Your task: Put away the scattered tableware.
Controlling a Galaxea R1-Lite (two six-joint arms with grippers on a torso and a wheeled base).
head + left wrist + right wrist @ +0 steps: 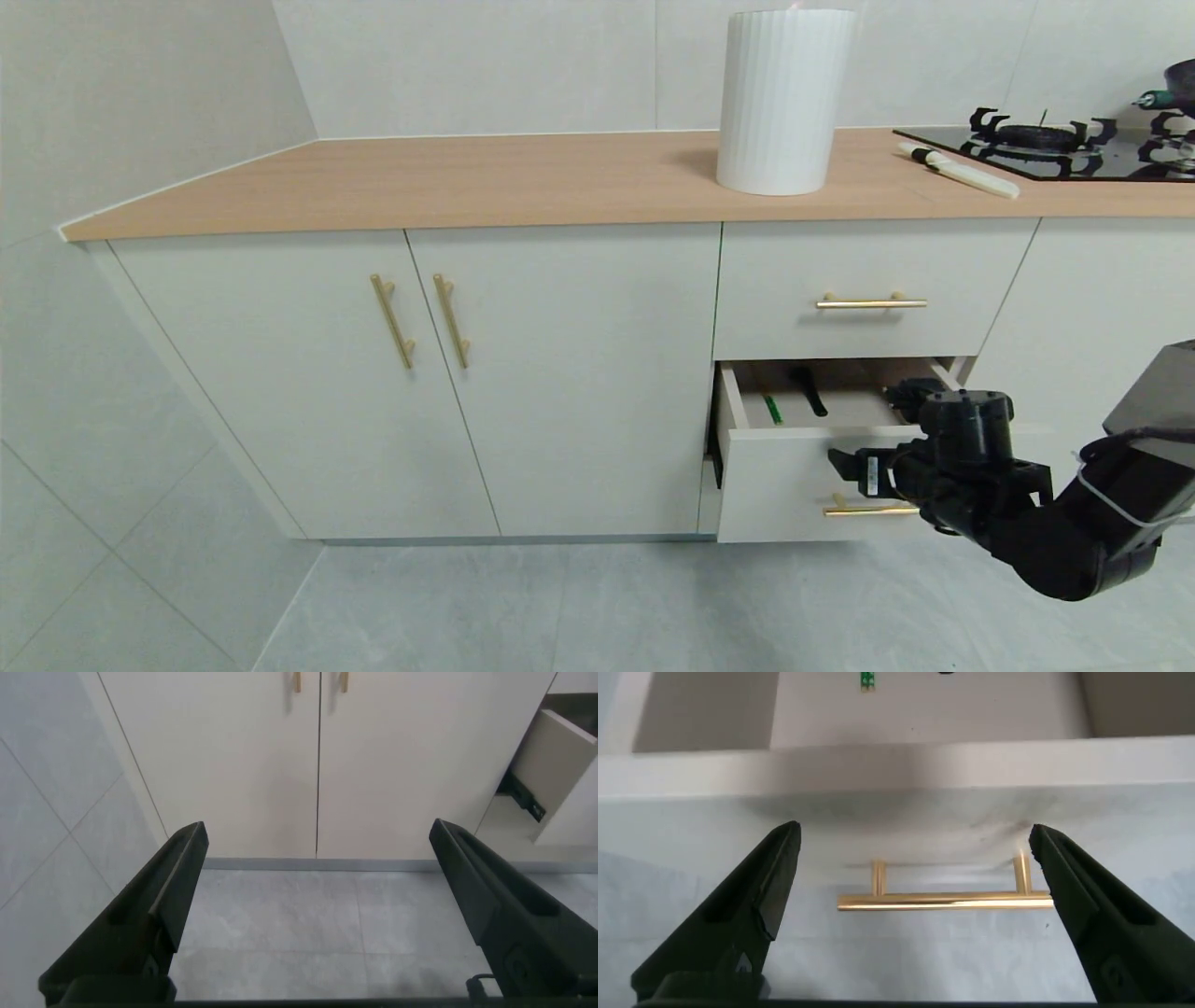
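Note:
The lower drawer (pixel 775 476) stands pulled open, with a green utensil (pixel 772 409) and a black utensil (pixel 810 392) lying inside. My right gripper (pixel 876 427) is open just in front of the drawer face, above its gold handle (pixel 864 510). In the right wrist view the gold handle (pixel 943 899) lies ahead between the spread fingers of that gripper (pixel 913 835), untouched, and the green utensil (pixel 867 679) peeks over the drawer edge. A pale knife (pixel 962 173) lies on the counter beside the stove. My left gripper (pixel 318 831) hangs open and empty above the floor.
A tall white ribbed canister (pixel 782 98) stands on the wooden counter (pixel 467 182). A black gas stove (pixel 1055 145) is at the far right. Two closed cabinet doors (pixel 420 373) and a closed upper drawer (pixel 868 280) surround the open one. The open drawer (pixel 561 765) juts out near the right arm.

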